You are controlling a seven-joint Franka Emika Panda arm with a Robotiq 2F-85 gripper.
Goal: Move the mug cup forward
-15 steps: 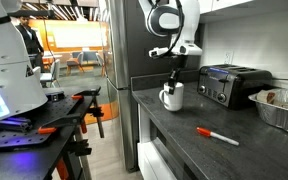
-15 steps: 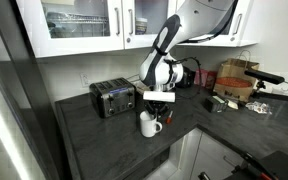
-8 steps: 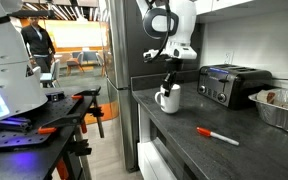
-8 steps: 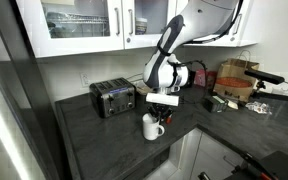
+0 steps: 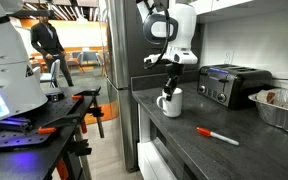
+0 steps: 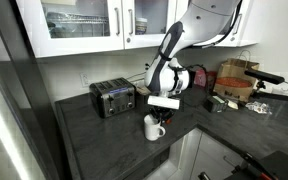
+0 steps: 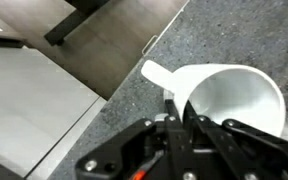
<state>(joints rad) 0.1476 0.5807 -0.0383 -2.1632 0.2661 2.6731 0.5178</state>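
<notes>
The white mug (image 5: 171, 103) with a loop handle stands on the dark counter near its front corner; it also shows in an exterior view (image 6: 154, 128). My gripper (image 5: 170, 88) comes down from above and is shut on the mug's rim, next to the handle. In the wrist view the mug (image 7: 234, 95) fills the right side, its handle (image 7: 156, 72) points up-left, and my gripper (image 7: 180, 108) has one finger inside the rim and one outside. In an exterior view my gripper (image 6: 162, 108) sits right over the mug.
A black toaster (image 5: 229, 85) stands behind the mug, also seen in an exterior view (image 6: 112, 98). A foil tray (image 5: 282, 108) sits at the far right. A red-and-white marker (image 5: 216, 135) lies on the counter. The counter edge (image 7: 114, 100) is close to the mug.
The gripper and the mug are in about the same place as before.
</notes>
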